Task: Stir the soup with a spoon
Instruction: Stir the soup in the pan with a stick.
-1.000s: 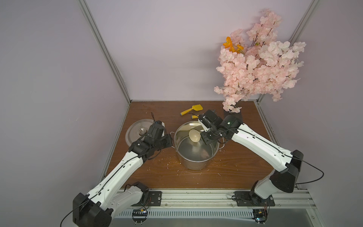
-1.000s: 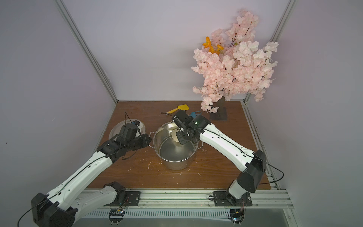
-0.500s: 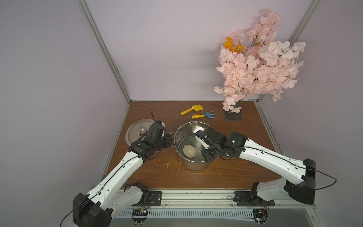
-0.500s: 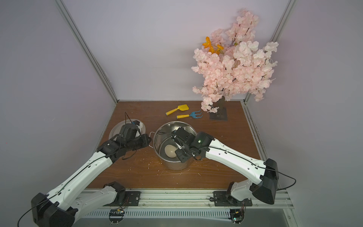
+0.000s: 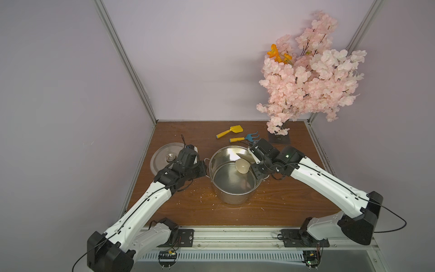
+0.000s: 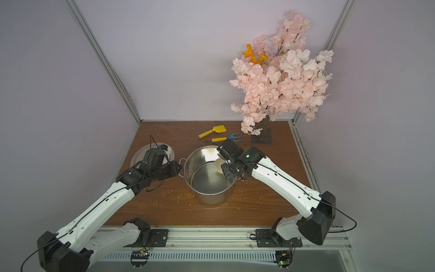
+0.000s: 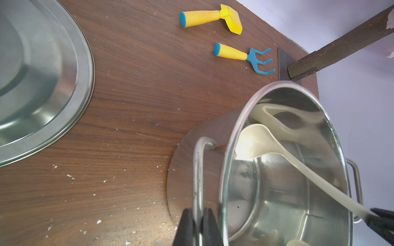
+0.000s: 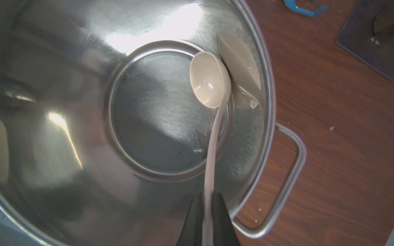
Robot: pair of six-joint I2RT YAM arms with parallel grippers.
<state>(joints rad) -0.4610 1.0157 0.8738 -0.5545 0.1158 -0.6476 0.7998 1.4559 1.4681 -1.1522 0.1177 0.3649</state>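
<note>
steel pot (image 5: pixel 231 200) mid-table, right gripper (image 8: pixel 209 198) clenched on the handle of a cream ladle (image 8: pixel 210 83), ladle bowl inside the pot close against its wall, left gripper (image 7: pixel 198 213) pinched shut on the pot's side handle (image 7: pixel 198 170), inside shiny, soup hard to make out, lid (image 5: pixel 161 154) flat nearby

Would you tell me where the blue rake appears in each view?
Top view: rake behind the pot, beside the yellow shovel.
Top view: rake, same spot.
Left wrist: rake beyond the pot's rim.
Right wrist: rake cut off, only tines showing.
Shared landmark: the pot.
</note>
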